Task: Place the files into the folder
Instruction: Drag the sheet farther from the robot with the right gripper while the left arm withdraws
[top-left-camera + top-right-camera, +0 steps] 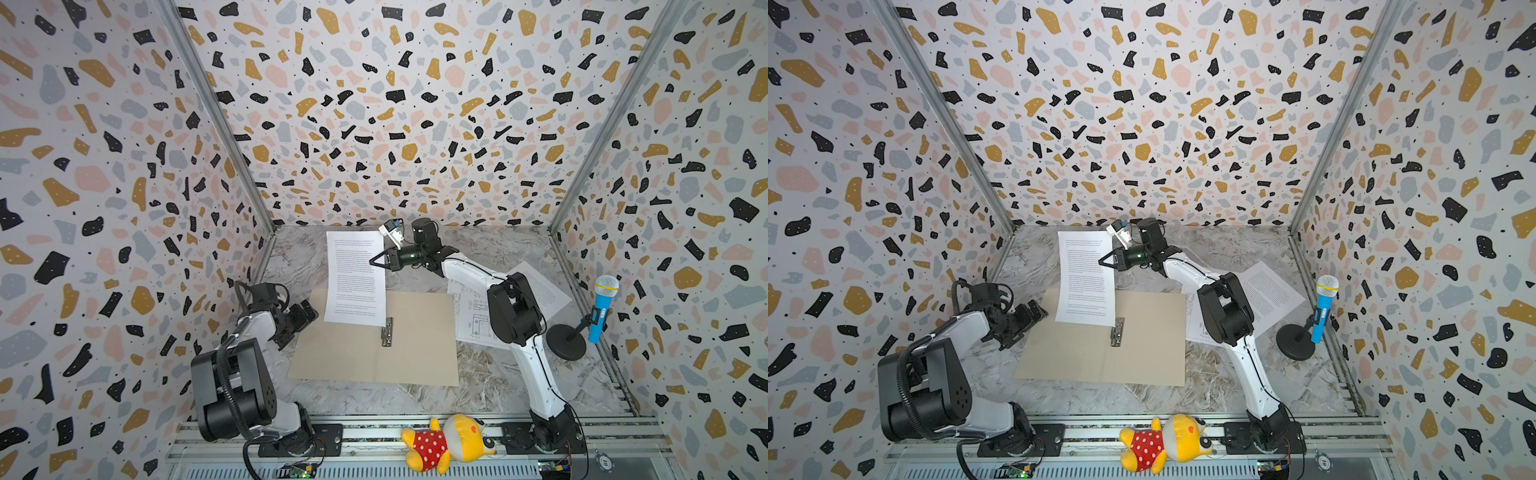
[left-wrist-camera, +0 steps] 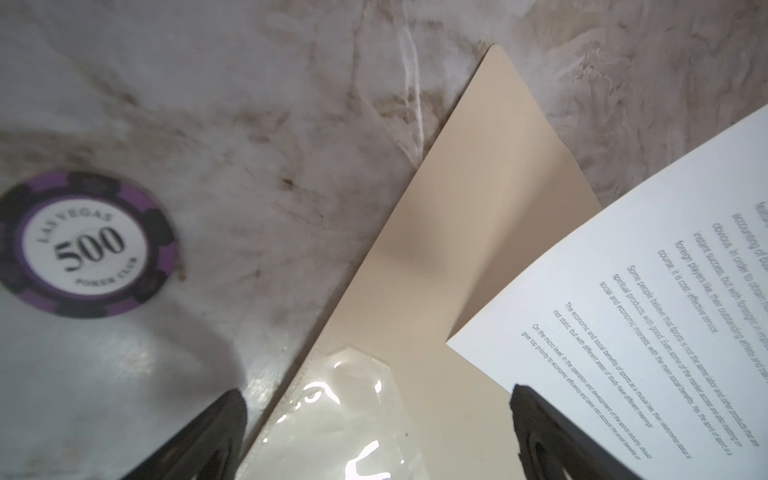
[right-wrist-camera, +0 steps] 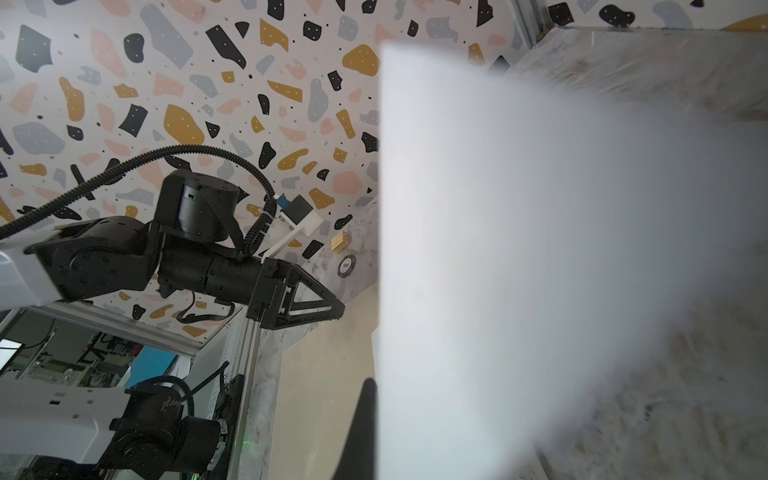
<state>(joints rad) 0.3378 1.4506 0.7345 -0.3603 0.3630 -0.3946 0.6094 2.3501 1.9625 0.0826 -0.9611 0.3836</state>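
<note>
The right tool (image 1: pixel 375 262) is pinched shut on one long edge of a printed sheet (image 1: pixel 355 278). The sheet's long side runs from the back wall toward the robot, and its near end is over the left half of the open folder (image 1: pixel 415 349), just beside the clip (image 1: pixel 387 331). The folder lies nearer the robot than the right tool, so I think the sheet must come that way until all of it is on the tan card. The left tool (image 1: pixel 298 328), its jaws wide apart, sits just beside the folder's left edge and is closer to the sheet's near corner.
</note>
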